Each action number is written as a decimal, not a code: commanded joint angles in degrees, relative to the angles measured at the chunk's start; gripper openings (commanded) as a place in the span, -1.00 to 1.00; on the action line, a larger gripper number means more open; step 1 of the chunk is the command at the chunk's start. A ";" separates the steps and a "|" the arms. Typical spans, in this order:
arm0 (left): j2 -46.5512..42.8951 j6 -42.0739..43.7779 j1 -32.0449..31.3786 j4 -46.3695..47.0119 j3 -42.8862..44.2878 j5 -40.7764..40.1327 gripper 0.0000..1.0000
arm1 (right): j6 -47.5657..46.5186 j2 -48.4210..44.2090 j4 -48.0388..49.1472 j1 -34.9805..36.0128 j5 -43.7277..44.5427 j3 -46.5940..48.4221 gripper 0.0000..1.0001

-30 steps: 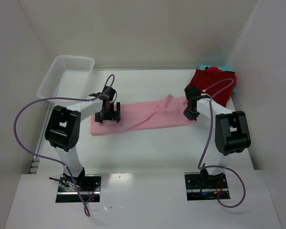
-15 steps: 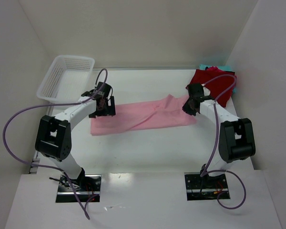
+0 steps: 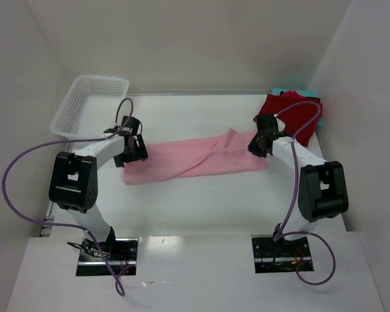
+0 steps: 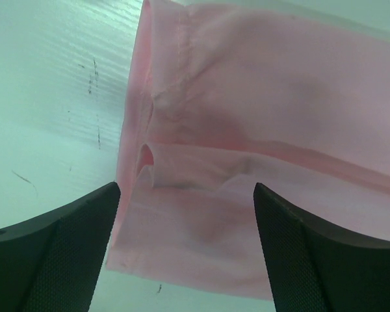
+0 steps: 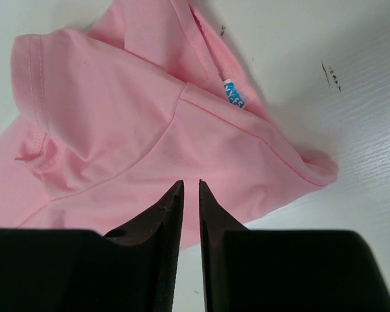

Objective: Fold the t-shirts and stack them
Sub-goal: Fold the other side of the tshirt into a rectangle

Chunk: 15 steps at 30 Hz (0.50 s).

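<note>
Hem end of the pink tee (image 3: 195,159) now lies under my left fingers (image 3: 131,153), which have slid outward and hang spread, empty. My right fingers (image 3: 258,146), barely parted and holding nothing, have reached the collar end. The tee rests on the desk (image 3: 201,201), ready for the next fold, I judge.

Robotics lab test cell: plain white panel walls (image 3: 182,45) boxing in a white ribbed-plastic tabletop (image 3: 201,201), two black-and-white robot arms (image 3: 73,184) bolted to bare metal base plates (image 3: 127,248), loose purple cables (image 3: 6,179) looping off them.
</note>
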 commanded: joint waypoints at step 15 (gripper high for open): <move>2.60 0.22 2.00 1.61 0.31 0.24 -0.49 | -0.22 1.17 3.79 -0.36 -0.34 0.76 -0.59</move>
